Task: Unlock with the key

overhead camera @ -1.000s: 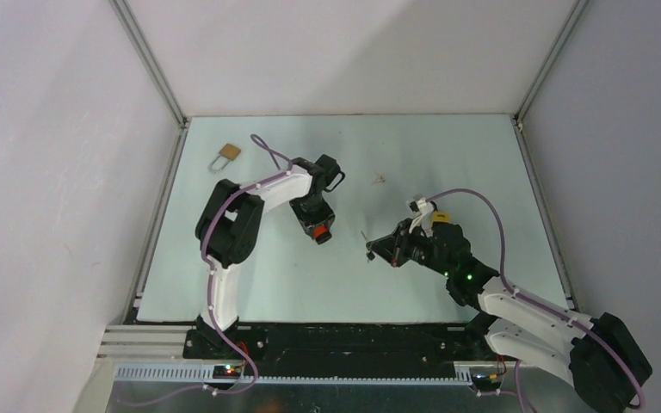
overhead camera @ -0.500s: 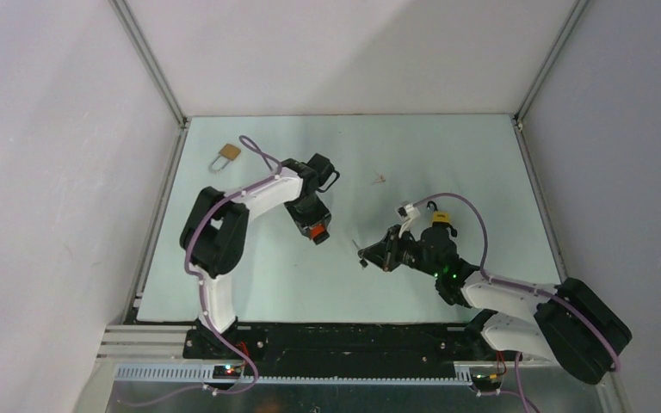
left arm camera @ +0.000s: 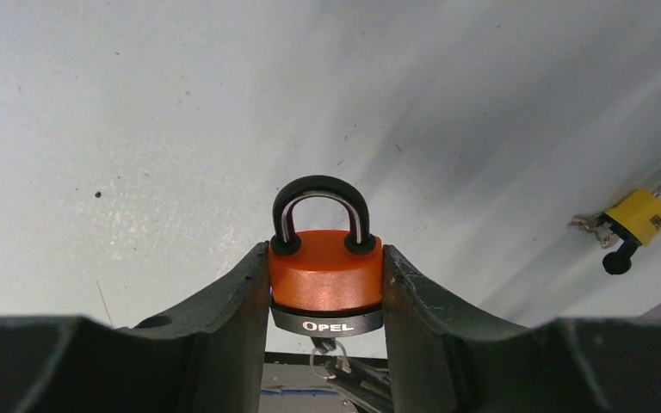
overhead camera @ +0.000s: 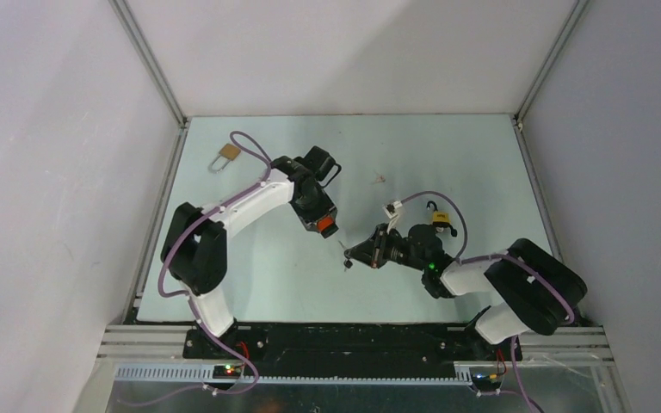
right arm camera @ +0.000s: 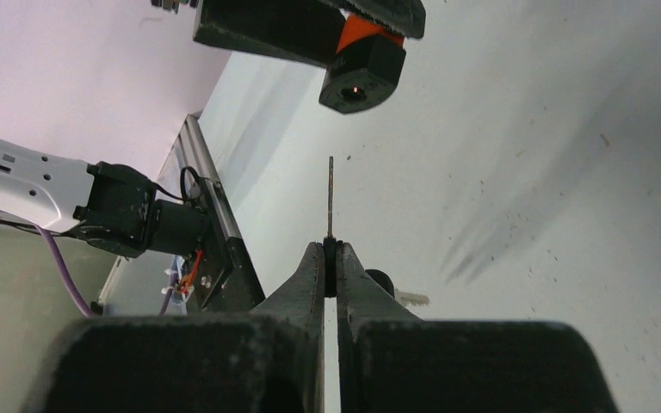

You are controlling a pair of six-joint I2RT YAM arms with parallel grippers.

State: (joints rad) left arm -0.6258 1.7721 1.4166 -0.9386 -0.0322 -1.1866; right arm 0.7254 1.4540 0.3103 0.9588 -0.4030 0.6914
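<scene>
Pale tabletop below: my left gripper jaws clamp the orange padlock aloft by its hard, slick body; right gripper jaws pinch the slim key (light, stiff, likely to pivot) nearby.

Robot lab cell: white panel walls, aluminium frame, pale tabletop.

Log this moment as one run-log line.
left gripper shut on orange padlock | right gripper shut on key | key tip short of keyhole, not inserted | shackle closed
</scene>
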